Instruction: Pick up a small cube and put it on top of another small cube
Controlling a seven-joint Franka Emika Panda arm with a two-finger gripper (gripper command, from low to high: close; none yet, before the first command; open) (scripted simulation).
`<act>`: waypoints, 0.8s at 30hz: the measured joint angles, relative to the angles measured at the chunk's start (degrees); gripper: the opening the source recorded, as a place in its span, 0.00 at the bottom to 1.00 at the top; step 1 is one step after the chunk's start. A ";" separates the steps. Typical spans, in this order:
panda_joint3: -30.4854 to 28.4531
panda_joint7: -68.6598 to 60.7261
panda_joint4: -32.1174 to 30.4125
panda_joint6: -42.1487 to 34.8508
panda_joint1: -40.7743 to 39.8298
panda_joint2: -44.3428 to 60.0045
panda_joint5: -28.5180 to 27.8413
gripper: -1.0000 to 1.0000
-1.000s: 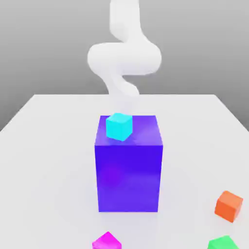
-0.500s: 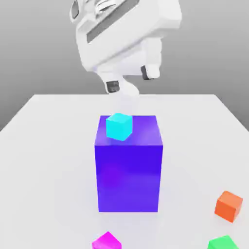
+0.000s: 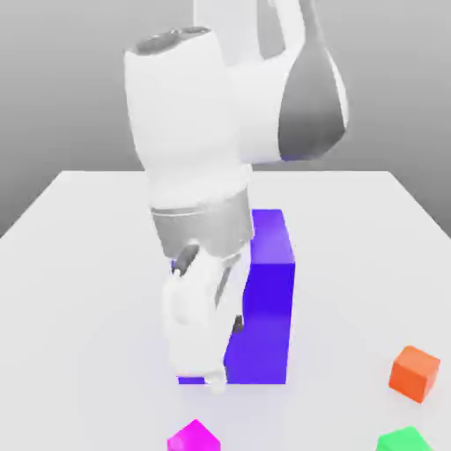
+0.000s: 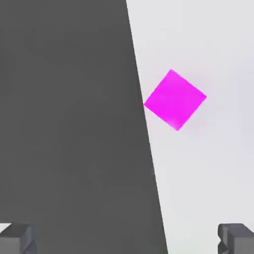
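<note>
**Open gripper above a small, easy-to-pinch pink cube**

The surface (image 3: 79, 229) is a wide pale plane, and the robot arm (image 3: 220, 114) leans over it, hiding most of the big blue-violet block (image 3: 264, 299) standing mid-scene. The gripper (image 3: 207, 352) hangs in front of the block's near face, pointing down toward the near edge. In the hand view its two fingertips (image 4: 238, 239) stand wide apart with nothing between them — open and empty.

At the near edge, just left of centre in the exterior view, sits the small cube (image 3: 194, 438), bright magenta-pink, resting flat on the surface close to the block's foot. An orange cube (image 3: 414, 372) and a green cube (image 3: 403, 440) lie well off toward the exterior view's right.

The pink cube looks rigid, light and plain-faced — likely smooth, so a centred pinch matters. Its corners point diagonally relative to the fingers in the hand view, so the wrist probably needs turning to press two opposite flat faces, taken mid-height, not the edges.
</note>
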 joint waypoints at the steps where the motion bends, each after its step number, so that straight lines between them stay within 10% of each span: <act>1: -0.36 3.58 -0.11 0.63 0.22 1.26 -0.96 0.50; 6: -4.83 21.70 -0.67 3.72 3.56 7.20 -5.88 0.50; 13: -13.31 25.18 1.06 11.00 12.63 18.96 1.18 0.50; 14: -13.05 25.30 1.34 12.06 12.46 20.43 1.67 0.00; 24: -19.71 25.41 0.19 7.63 18.86 15.53 2.29 0.00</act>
